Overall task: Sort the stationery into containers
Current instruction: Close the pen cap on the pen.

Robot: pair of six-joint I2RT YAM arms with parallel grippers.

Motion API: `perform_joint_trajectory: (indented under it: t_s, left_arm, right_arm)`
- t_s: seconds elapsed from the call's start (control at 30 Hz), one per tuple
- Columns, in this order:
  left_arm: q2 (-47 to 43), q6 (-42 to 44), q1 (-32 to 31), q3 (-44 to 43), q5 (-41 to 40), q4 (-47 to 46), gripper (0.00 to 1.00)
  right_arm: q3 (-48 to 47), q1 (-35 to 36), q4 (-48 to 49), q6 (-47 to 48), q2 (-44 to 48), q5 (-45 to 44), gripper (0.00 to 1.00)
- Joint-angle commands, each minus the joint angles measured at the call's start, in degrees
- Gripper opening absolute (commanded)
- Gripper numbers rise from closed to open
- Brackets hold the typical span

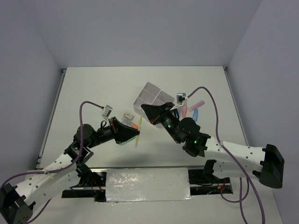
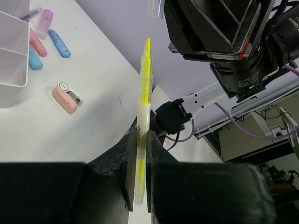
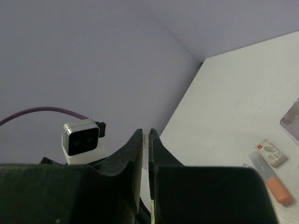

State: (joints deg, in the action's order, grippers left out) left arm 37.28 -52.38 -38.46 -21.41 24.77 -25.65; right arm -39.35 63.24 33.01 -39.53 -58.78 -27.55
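My left gripper (image 2: 142, 135) is shut on a thin yellow pen (image 2: 145, 93), held off the table with its bare tip pointing away; in the top view the pen (image 1: 138, 127) sticks out past the gripper (image 1: 135, 132). My right gripper (image 3: 145, 133) is shut on a small clear cap (image 3: 145, 140) and hovers just beyond the pen's tip (image 1: 144, 108). The white six-compartment box (image 1: 154, 97) stands behind both grippers, and its wall shows in the left wrist view (image 2: 11, 60).
A pink mini stapler (image 2: 67, 97) lies by the box. Pink (image 1: 199, 103) and blue (image 1: 195, 114) highlighters lie right of the box. An eraser (image 3: 271, 153) and an orange highlighter (image 3: 275, 189) lie left of it, under my left arm.
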Motion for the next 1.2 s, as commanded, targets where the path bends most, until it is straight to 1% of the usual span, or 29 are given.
perform_joint_trajectory:
  t_s: [0.0, 0.43, 0.7, 0.97, 1.17]
  left_arm:
    - [-0.89, 1.76, -0.3, -3.02, -0.6, -1.86, 0.0]
    - [-1.59, 2.28, -0.3, -4.17, -1.31, -0.89, 0.0]
    - [-1.07, 1.58, -0.39, -3.2, -1.31, -2.74, 0.0]
    - [-1.41, 1.93, -0.3, -3.02, -0.78, -1.6, 0.0]
    - [-2.47, 2.72, -0.39, -3.02, -1.66, 0.59, 0.0]
  right_arm:
    - [-0.2, 0.65, 1.44, -0.2, -0.02, -0.22, 0.0]
    - [0.68, 0.83, 1.53, -0.55, -0.45, 0.39, 0.0]
    - [0.86, 1.18, 1.88, -0.73, -0.54, 0.22, 0.0]
    - [-2.39, 1.18, -1.81, 2.25, 0.16, -3.56, 0.0]
    - [-3.71, 1.35, -1.99, 3.32, 0.77, -3.12, 0.0]
